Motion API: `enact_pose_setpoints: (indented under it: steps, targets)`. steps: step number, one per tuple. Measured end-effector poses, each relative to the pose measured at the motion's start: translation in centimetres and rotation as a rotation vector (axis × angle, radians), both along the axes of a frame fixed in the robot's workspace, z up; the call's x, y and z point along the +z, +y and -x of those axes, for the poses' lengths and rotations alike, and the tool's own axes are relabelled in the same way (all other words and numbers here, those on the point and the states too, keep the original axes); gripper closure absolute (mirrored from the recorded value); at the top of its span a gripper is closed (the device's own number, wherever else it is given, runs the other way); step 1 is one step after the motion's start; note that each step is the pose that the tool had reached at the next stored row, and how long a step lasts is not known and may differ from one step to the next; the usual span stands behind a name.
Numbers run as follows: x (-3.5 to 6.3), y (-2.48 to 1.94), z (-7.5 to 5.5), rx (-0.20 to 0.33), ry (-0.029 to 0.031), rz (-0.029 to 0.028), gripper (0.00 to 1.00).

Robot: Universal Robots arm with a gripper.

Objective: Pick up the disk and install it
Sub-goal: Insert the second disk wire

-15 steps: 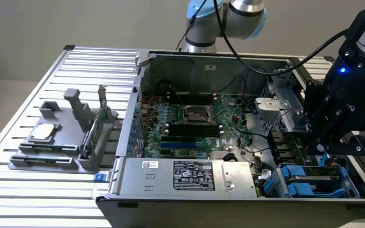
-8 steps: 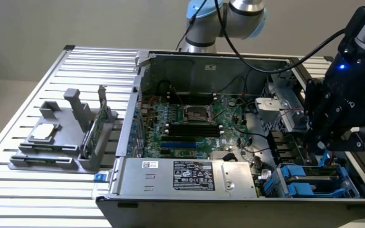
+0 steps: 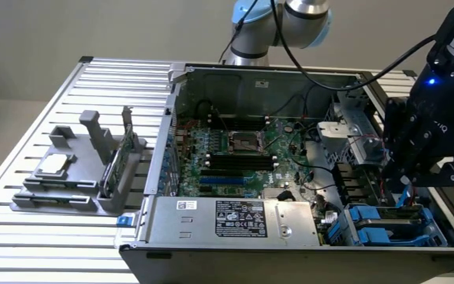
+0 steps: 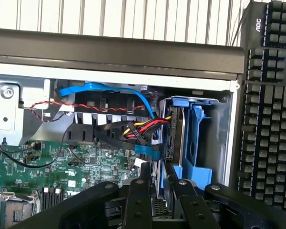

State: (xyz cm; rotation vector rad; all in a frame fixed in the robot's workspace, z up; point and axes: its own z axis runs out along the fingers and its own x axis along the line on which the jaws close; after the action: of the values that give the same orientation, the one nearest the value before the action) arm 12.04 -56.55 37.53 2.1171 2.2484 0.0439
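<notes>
claw (image 3: 407,177): black
disk (image 4: 158,183): grey, blue rails
motherboard (image 3: 235,157): green
worktop (image 3: 30,151): silver, slatted
keyboard (image 4: 271,109): black
cable (image 4: 128,93): blue

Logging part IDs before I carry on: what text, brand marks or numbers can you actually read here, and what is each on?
"AOC": on the black keyboard beside the computer case, wrist view.
Power supply sticker: print and certification marks, too small to read.
Small white sticker beside it: unreadable.
Motherboard markings: too small to read.
Nothing else legible.
</notes>
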Motion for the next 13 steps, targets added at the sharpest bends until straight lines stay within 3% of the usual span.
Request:
enact_pose_setpoints:
  steps: [13]
  targets:
    - [-0.19, 0.35, -0.58, 0.000, -0.0059, 0.0191, 0.74]
